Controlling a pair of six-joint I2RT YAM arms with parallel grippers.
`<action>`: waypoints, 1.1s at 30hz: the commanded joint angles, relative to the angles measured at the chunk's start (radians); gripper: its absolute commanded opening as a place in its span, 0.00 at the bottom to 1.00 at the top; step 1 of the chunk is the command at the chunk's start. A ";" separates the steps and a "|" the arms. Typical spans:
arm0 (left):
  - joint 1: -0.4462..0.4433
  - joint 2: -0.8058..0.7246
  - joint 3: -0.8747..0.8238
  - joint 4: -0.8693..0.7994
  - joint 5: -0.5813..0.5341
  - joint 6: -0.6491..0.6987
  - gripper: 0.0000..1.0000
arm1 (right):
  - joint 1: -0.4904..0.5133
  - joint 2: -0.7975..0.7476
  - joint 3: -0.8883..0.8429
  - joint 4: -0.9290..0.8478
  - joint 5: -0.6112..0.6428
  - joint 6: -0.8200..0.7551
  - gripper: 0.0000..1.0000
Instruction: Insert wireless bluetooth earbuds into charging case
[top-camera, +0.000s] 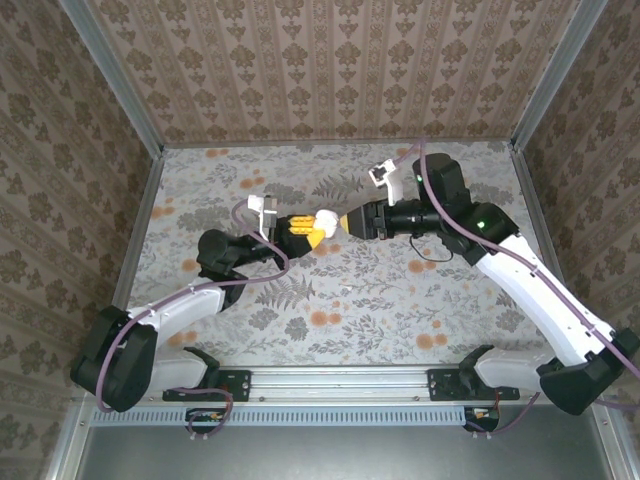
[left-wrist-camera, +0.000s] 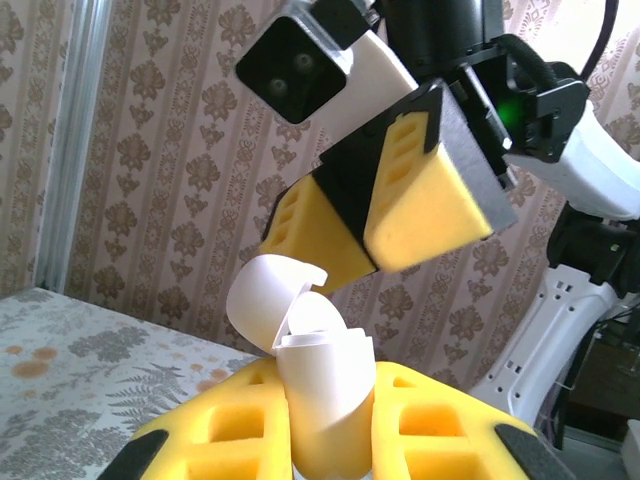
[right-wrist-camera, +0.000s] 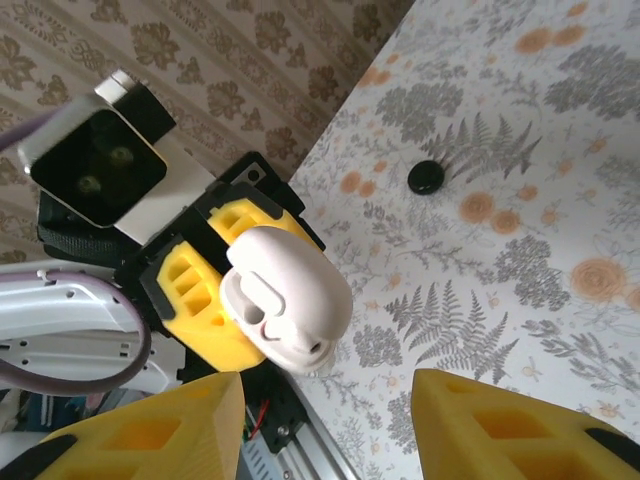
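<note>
Holding charging case aloft, hinged open, pinched in left gripper to present it | right gripper spread, empty, facing it | black earbud lies on table; case contents unclear

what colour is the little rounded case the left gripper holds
White and glossy. The small rounded plastic charging case shows best in the right wrist view.

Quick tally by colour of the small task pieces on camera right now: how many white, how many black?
White charging case, lid open: 1
Black roundish earbud, lying on the table: 1
Total: 2
</note>
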 joint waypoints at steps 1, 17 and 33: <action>0.009 -0.039 -0.043 0.047 -0.044 0.099 0.00 | -0.011 -0.049 -0.011 -0.010 0.114 0.053 0.49; 0.055 -0.401 -0.246 -0.463 -0.308 0.602 0.00 | 0.121 0.253 -0.172 -0.075 0.426 0.043 0.32; 0.103 -0.460 -0.265 -0.600 -0.280 0.661 0.00 | 0.248 0.595 -0.171 -0.006 0.362 0.111 0.10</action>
